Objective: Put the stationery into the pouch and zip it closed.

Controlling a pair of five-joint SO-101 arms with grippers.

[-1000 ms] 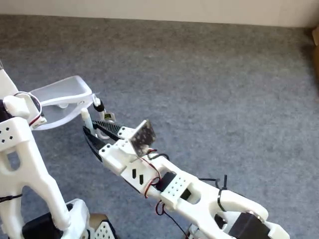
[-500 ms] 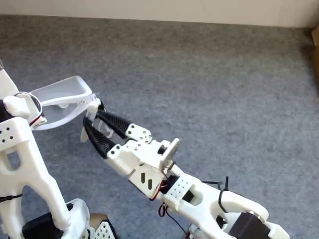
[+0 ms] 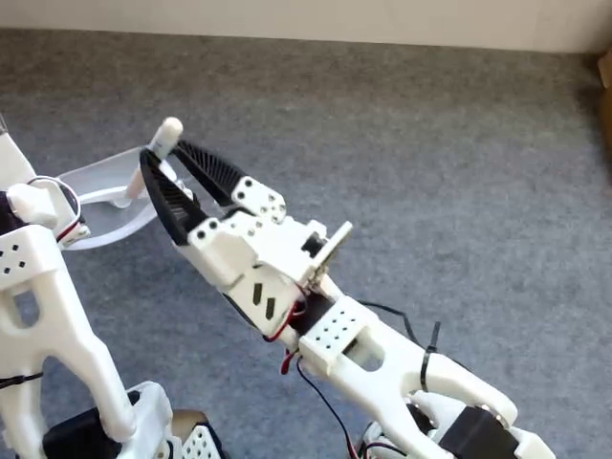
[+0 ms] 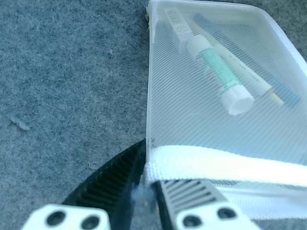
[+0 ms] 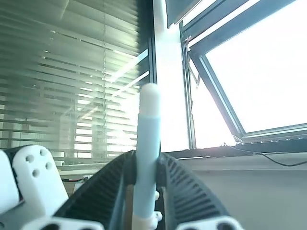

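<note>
Right gripper [image 3: 164,153], clamped on a pale pen [image 3: 170,128] at the open end of the pouch [image 3: 107,182], holds it up above the pouch and next needs to tip it down inside, while the left gripper [image 4: 147,168] pinches the pouch's rim, other pens [image 4: 218,72] already inside, their print too small to read.

Grey carpet [image 3: 430,143] under everything; pale wall [image 3: 382,14] at far edge. Window [image 5: 259,72] w/ blinds [image 5: 72,72] beside it.

high: down over table [image 3: 459,143], pouch [image 3: 105,182] | left wrist: close on same pouch [image 4: 216,96] | right wrist: toward window [image 5: 259,67]
</note>
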